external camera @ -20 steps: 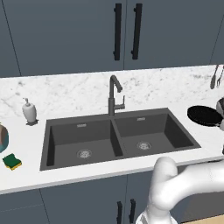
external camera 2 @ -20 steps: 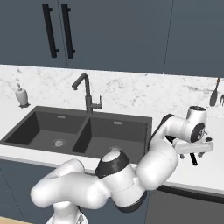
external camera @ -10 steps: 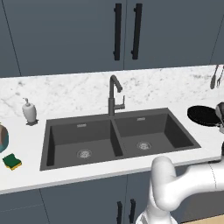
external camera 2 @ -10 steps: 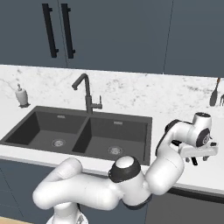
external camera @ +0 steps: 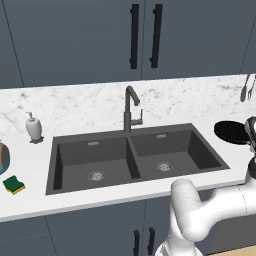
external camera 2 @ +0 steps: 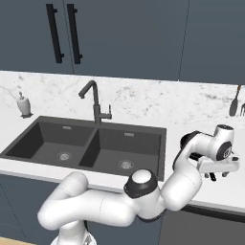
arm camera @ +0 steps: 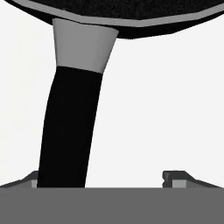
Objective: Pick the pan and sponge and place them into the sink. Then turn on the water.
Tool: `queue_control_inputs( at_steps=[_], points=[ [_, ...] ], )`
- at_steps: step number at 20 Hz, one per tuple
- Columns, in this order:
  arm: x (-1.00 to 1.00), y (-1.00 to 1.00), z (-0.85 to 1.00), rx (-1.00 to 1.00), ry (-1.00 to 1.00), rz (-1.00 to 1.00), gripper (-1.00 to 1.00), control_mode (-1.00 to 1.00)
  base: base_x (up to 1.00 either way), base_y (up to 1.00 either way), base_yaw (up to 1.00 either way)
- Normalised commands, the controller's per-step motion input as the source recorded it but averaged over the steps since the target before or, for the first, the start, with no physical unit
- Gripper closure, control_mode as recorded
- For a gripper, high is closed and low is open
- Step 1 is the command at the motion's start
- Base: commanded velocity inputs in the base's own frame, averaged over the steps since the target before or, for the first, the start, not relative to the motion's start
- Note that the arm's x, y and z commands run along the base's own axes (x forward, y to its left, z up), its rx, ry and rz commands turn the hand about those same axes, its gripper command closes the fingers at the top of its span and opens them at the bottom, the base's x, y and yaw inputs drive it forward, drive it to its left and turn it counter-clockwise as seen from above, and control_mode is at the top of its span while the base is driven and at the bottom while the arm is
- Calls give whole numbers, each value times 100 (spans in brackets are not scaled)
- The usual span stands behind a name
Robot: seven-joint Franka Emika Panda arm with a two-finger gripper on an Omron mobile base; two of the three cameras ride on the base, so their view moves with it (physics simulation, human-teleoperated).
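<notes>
pan handle [arm camera: 70,131] between open fingers [arm camera: 175,178], nearer one

Colours at the sink counter: dark fixtures on pale marble.

Sink [external camera: 75,145] dark grey, steel drains; tap [external camera: 131,107] behind it near-black. Counter [external camera: 90,107] around the sink white with grey veining. Pan [external camera: 231,131] right of the sink black with a grey rim, its handle [arm camera: 70,131] black with a grey collar. Sponge [external camera: 13,184] left of the sink green on top, yellow below. Soap bottle [external camera: 34,126] left of the sink white. Cabinets [external camera: 75,40] above the sink slate blue, black handles.
</notes>
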Motion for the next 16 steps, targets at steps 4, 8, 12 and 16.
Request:
queue_control_inputs(
  at_steps=[4,8,12,16],
  points=[
    [-2,14,-52,1,-4,1,100,-100,0,0,0],
    [0,60,-63,0,-18,2,100,-100,0,0,0],
    [0,90,-65,0,-26,7,100,-100,0,0,0],
    [2,100,-48,0,-29,11,100,-100,0,0,0]
  ],
)
